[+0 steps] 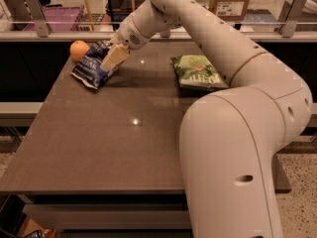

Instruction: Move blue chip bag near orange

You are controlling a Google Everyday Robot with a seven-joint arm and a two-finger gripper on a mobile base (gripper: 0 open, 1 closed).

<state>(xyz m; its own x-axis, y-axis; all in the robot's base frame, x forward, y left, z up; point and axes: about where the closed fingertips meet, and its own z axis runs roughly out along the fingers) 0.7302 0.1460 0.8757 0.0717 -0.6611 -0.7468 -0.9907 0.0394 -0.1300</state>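
The blue chip bag (93, 64) lies crumpled at the table's far left, its upper end touching the orange (78, 50), which sits by the far left corner. My gripper (113, 58) reaches in from the right and rests on the bag's right side, against the foil. The arm (198, 29) arches over the table from the lower right.
A green chip bag (197, 72) lies at the far right of the brown table (114, 143). The robot's white body (233, 162) fills the near right. A rail and a purple crate (62, 18) stand behind the table's far edge.
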